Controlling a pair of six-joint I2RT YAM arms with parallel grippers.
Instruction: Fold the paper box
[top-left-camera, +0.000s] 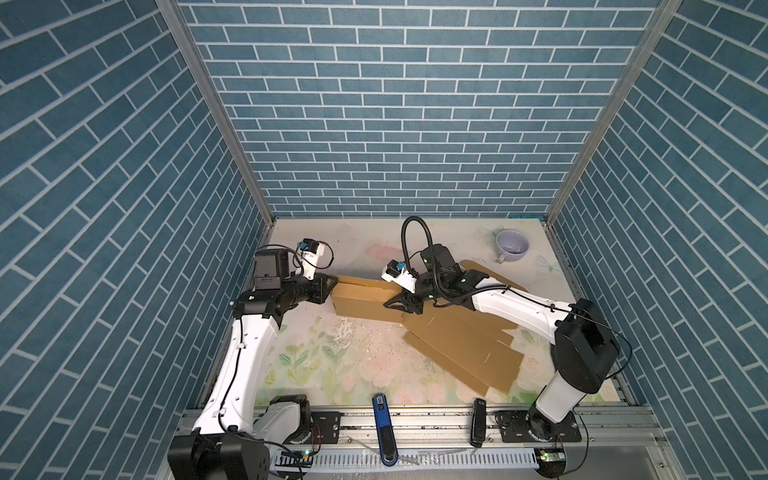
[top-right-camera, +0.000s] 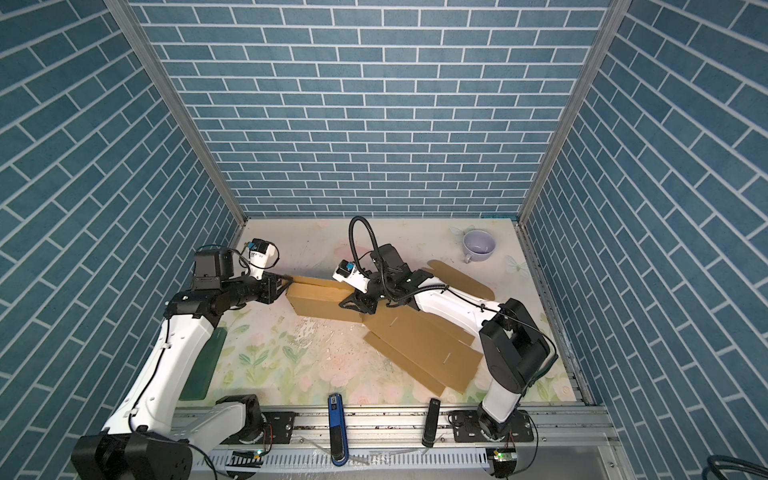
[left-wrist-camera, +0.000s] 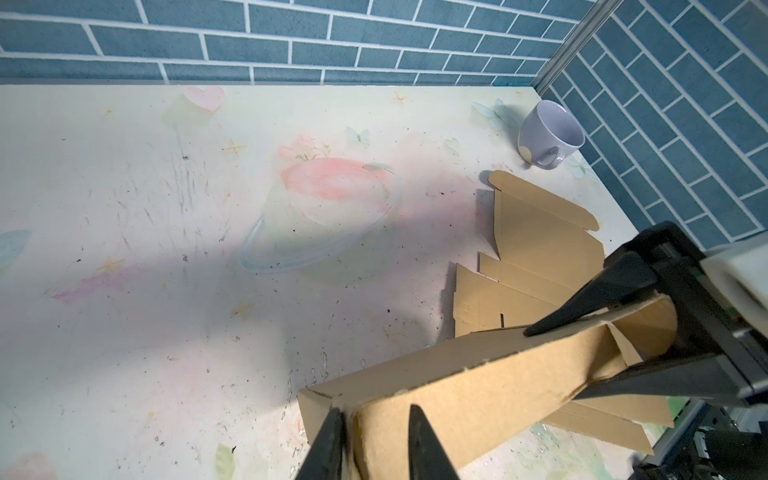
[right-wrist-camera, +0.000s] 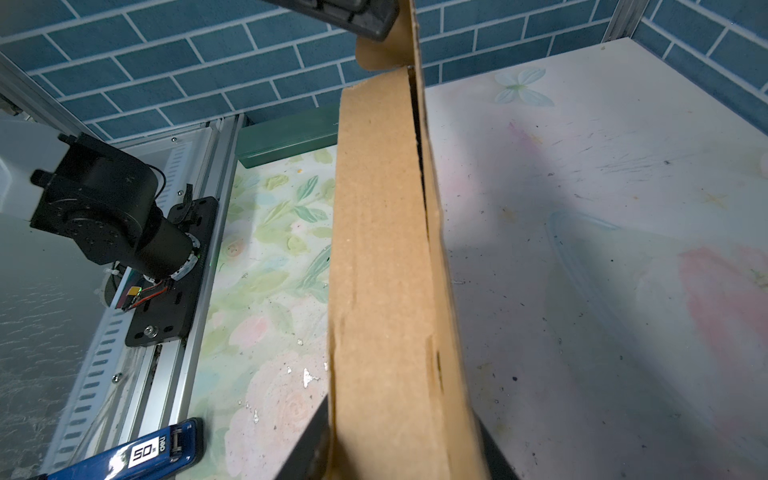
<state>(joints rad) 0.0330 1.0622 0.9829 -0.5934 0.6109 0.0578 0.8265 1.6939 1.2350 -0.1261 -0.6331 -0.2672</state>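
The brown paper box (top-left-camera: 361, 305) lies mid-table, one long wall folded up and its flat panels (top-left-camera: 461, 349) spread toward the front right. My left gripper (top-left-camera: 333, 286) is at the wall's left end. In the left wrist view its fingers (left-wrist-camera: 332, 440) straddle that end corner (left-wrist-camera: 376, 415), one in the seam and one on the outer face, still closing on the cardboard. My right gripper (top-left-camera: 392, 302) holds the wall's other end. In the right wrist view the wall (right-wrist-camera: 374, 249) runs up between its two fingers (right-wrist-camera: 316, 432), which press on both sides.
A lilac mug (top-left-camera: 512, 245) stands at the back right near the box's far flap. A blue stapler (top-left-camera: 383, 428) and a black one (top-left-camera: 478, 422) lie on the front rail. A green block (top-right-camera: 205, 365) sits under the left arm. Brick walls close in three sides.
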